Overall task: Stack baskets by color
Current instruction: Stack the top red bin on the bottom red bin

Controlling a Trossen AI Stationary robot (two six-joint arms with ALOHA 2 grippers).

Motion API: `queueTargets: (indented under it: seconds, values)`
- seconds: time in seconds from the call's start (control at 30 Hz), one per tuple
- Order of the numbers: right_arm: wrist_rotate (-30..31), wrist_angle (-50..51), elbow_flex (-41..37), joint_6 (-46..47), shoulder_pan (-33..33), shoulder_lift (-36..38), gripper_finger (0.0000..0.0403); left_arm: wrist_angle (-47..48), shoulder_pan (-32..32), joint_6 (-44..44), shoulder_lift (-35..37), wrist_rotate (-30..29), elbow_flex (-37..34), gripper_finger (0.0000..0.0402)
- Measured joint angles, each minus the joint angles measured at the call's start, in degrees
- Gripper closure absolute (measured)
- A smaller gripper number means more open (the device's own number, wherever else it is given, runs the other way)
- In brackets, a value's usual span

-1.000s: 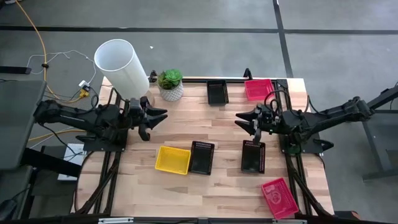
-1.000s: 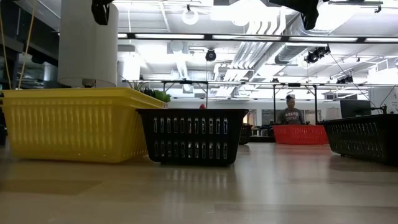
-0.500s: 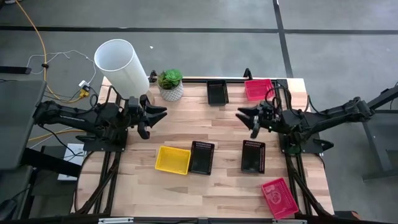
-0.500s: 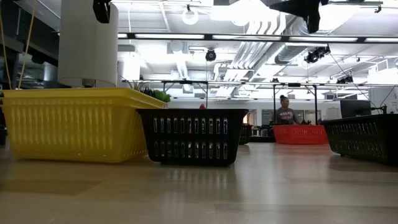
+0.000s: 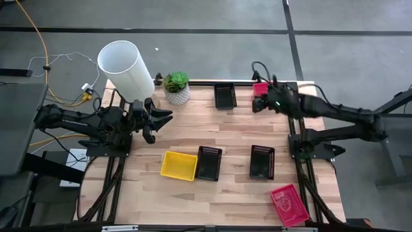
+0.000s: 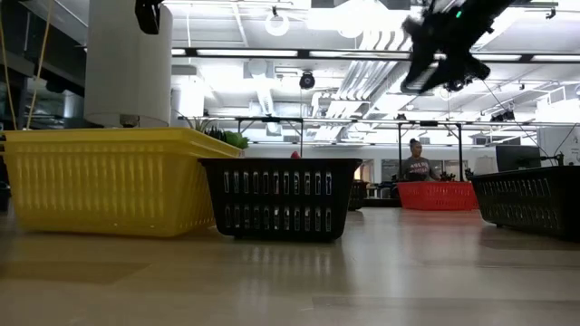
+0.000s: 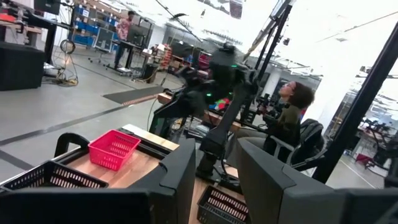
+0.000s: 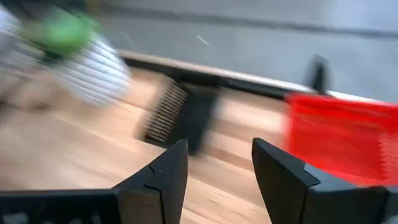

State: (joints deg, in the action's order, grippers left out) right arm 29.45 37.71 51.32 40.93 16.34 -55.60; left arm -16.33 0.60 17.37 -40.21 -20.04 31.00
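Observation:
Baskets rest on their bases on the wooden table. A yellow basket (image 5: 179,165) stands beside a black basket (image 5: 208,162), and another black one (image 5: 261,161) is to their right. A red basket (image 5: 289,204) sits at the near right. A third black basket (image 5: 224,95) and a red basket (image 5: 260,88) stand at the far edge. My right gripper (image 5: 256,104) hovers open above the table beside that far red basket (image 8: 342,137), holding nothing. My left gripper (image 5: 158,122) waits open at the left, raised.
A tall white cylinder (image 5: 125,67) and a white pot with a green plant (image 5: 176,88) stand at the far left. A person (image 7: 292,118) sits beyond the table's right side. Bare wood lies in the table's middle between the two arms.
My right gripper has swung from above the middle-right black basket toward the table's far edge, up to the far red basket, and has tipped its fingers downward. Its fingers stay open. The baskets have not moved.

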Motion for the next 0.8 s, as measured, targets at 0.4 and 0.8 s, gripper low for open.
queueTargets:
  seconds: [0.4,0.8]
  values:
    - [-7.8,4.1,3.3,-3.6,18.8,-24.5,0.0237,-0.2,0.0,-1.5,0.0,-1.0,0.0,0.0298]
    - [-10.4,-3.9,3.3,-1.4,23.5,-35.0,0.0237,-0.2,0.0,-1.0,0.0,-1.2,0.0,0.0298]
